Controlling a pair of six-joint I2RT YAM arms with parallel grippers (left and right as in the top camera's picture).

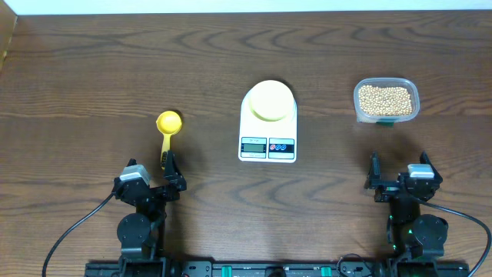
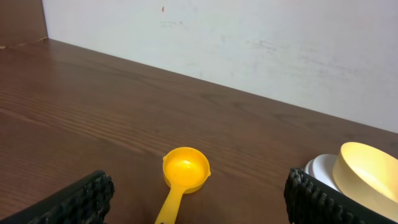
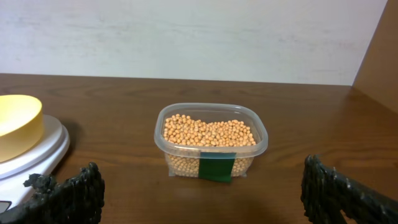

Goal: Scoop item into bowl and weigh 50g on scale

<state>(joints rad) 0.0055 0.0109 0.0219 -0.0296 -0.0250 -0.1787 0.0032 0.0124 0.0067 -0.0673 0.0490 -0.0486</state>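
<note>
The tan beans [image 1: 386, 98] fill a clear plastic tub [image 1: 387, 117] at the back right; in the right wrist view the beans [image 3: 208, 132] sit in the tub [image 3: 211, 163], which has a green label. The pale-yellow bowl [image 1: 270, 100] stands on the white scale [image 1: 267, 146]; both show in the left wrist view, bowl [image 2: 370, 174] on scale [image 2: 320, 169], and in the right wrist view, bowl [image 3: 17, 124] on scale [image 3: 37, 155]. A yellow scoop [image 1: 168, 125] lies left of the scale, just beyond my open left gripper [image 1: 172, 171]; it shows between the fingers [image 2: 184, 171]. My right gripper [image 1: 398, 174] is open and empty.
The dark wooden table [image 1: 100, 69] spreads around all items. A white wall [image 2: 249, 37] runs behind the table's far edge. Both arm bases stand at the near edge.
</note>
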